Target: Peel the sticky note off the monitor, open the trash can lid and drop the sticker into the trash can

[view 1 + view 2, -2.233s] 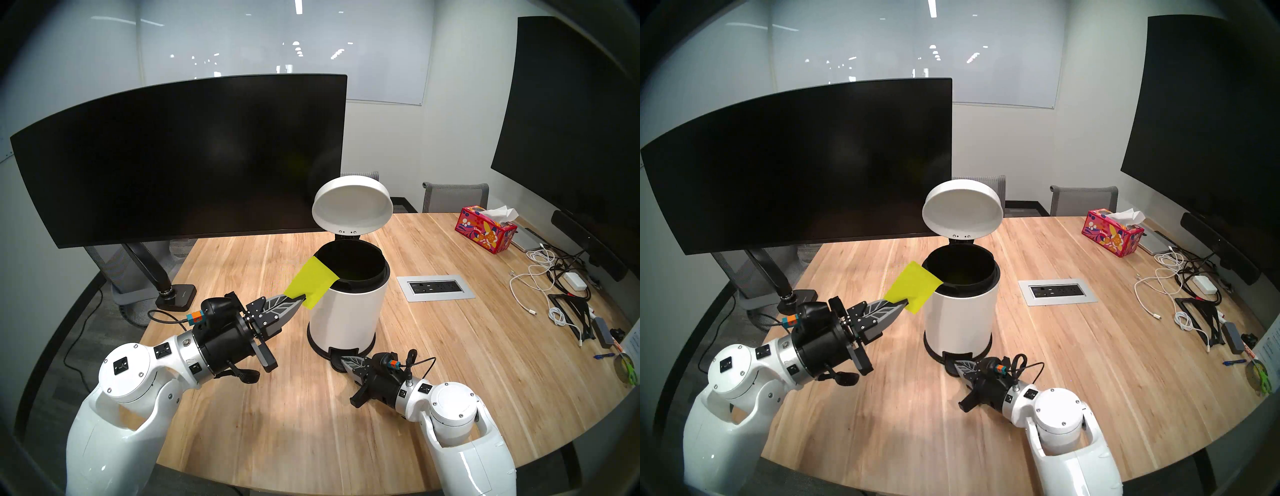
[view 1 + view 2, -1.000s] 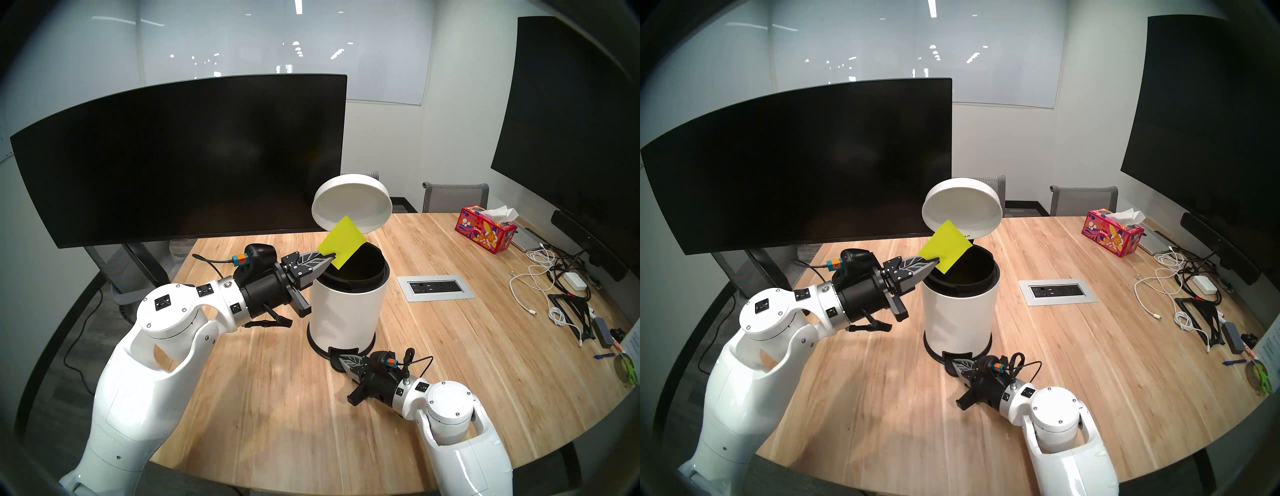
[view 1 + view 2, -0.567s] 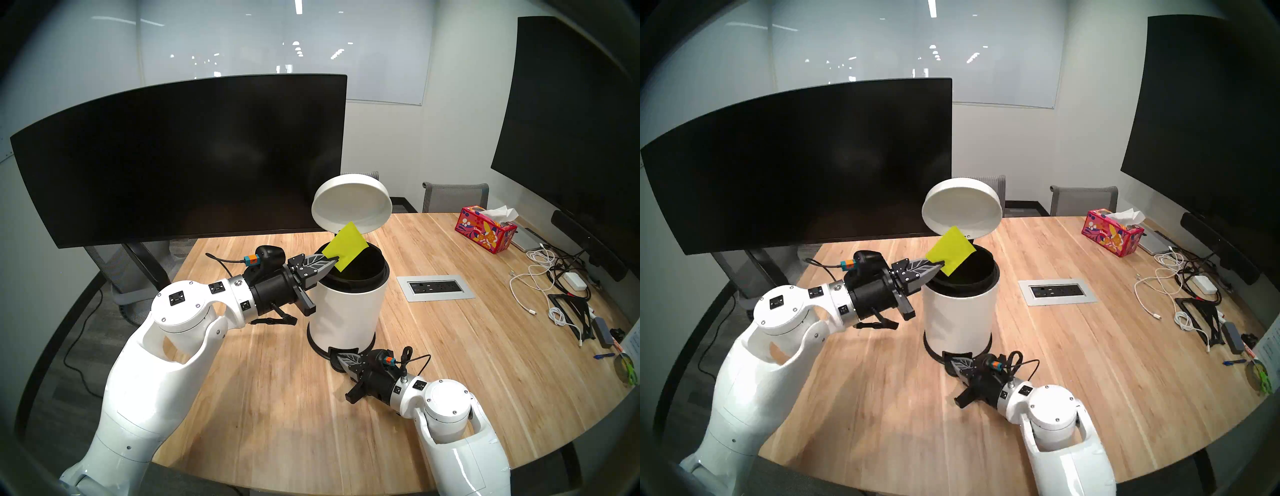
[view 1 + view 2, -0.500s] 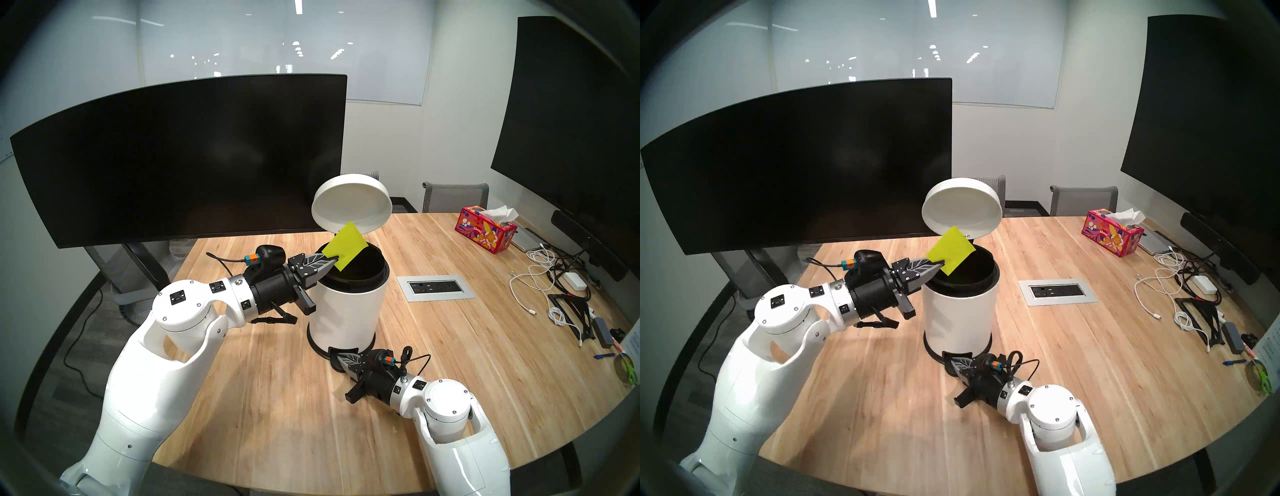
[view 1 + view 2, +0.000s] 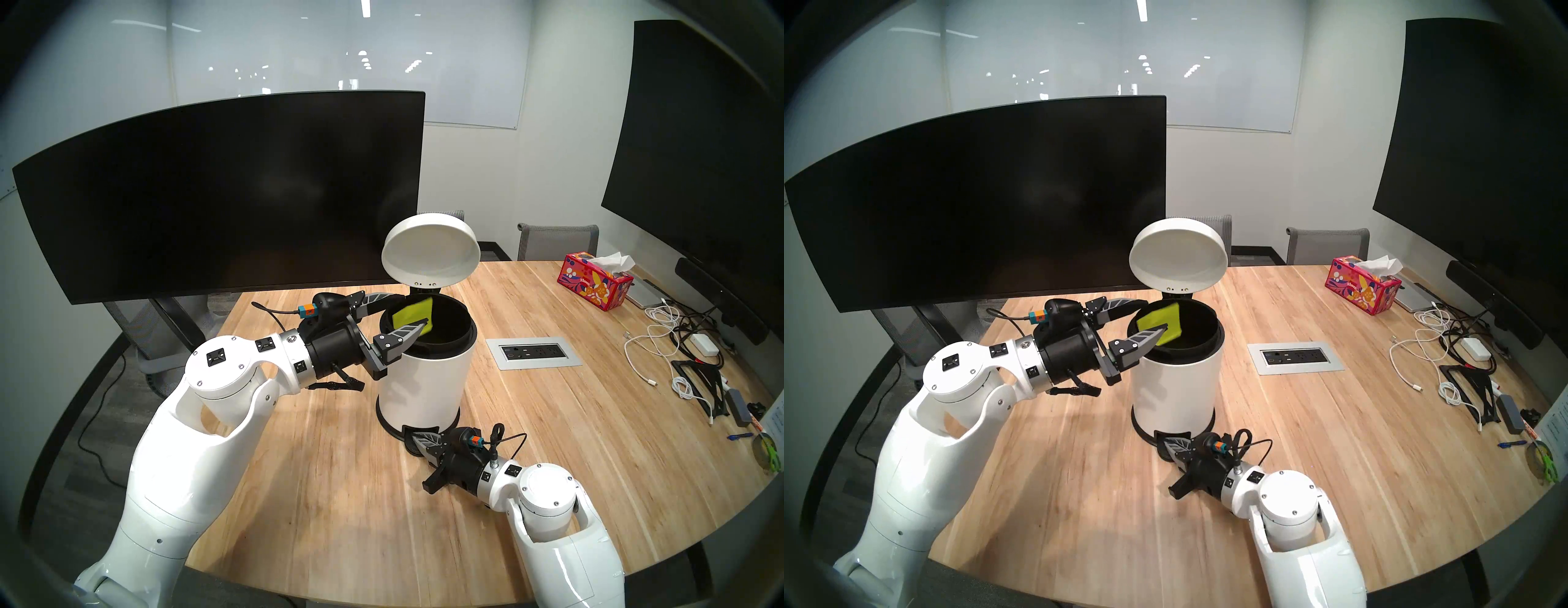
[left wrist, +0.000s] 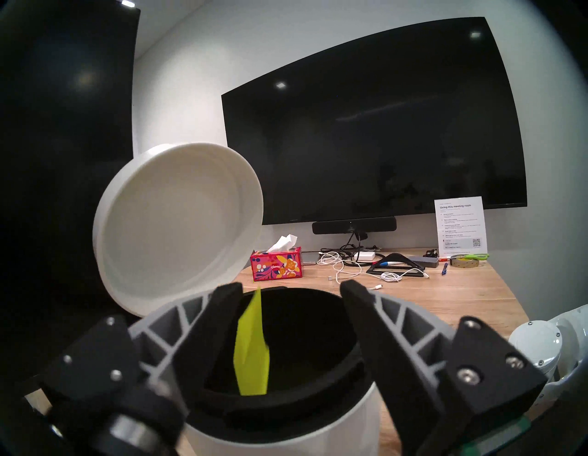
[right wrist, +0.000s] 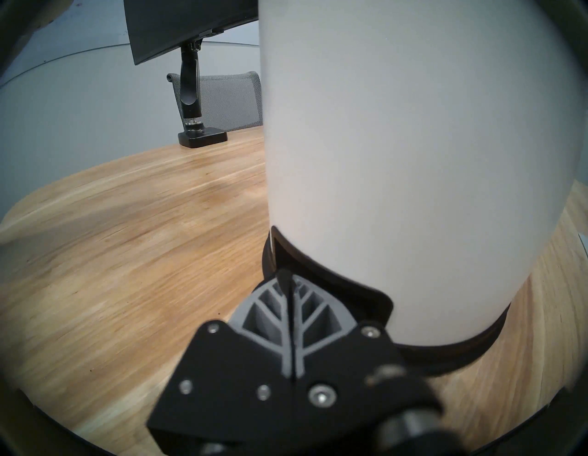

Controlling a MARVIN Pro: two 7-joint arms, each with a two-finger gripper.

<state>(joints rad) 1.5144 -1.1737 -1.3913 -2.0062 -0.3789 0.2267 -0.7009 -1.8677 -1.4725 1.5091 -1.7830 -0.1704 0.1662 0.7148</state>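
The white trash can (image 5: pixel 424 373) stands mid-table with its lid (image 5: pixel 430 257) tipped up and back. My left gripper (image 5: pixel 415 310) is open at the can's left rim. The yellow-green sticky note (image 5: pixel 413 316) sits free between its spread fingers, over the dark mouth. In the left wrist view the sticky note (image 6: pixel 251 350) shows edge-on near one finger; whether it still touches is unclear. My right gripper (image 5: pixel 418 439) is shut, its tips resting on the black pedal (image 7: pixel 350 293) at the can's base. The dark monitor (image 5: pixel 233 191) stands behind, bare of any note.
A red tissue box (image 5: pixel 596 282), a grey outlet panel (image 5: pixel 532 352) and tangled cables (image 5: pixel 662 339) lie to the right. A large wall screen (image 5: pixel 700 148) hangs at the far right. The monitor's arm base (image 7: pixel 203 138) sits at the table's left edge.
The left gripper carried the note up over the can's rim, then opened. The note has left the fingertips and dropped lower into the can's mouth. The right gripper stayed on the pedal.
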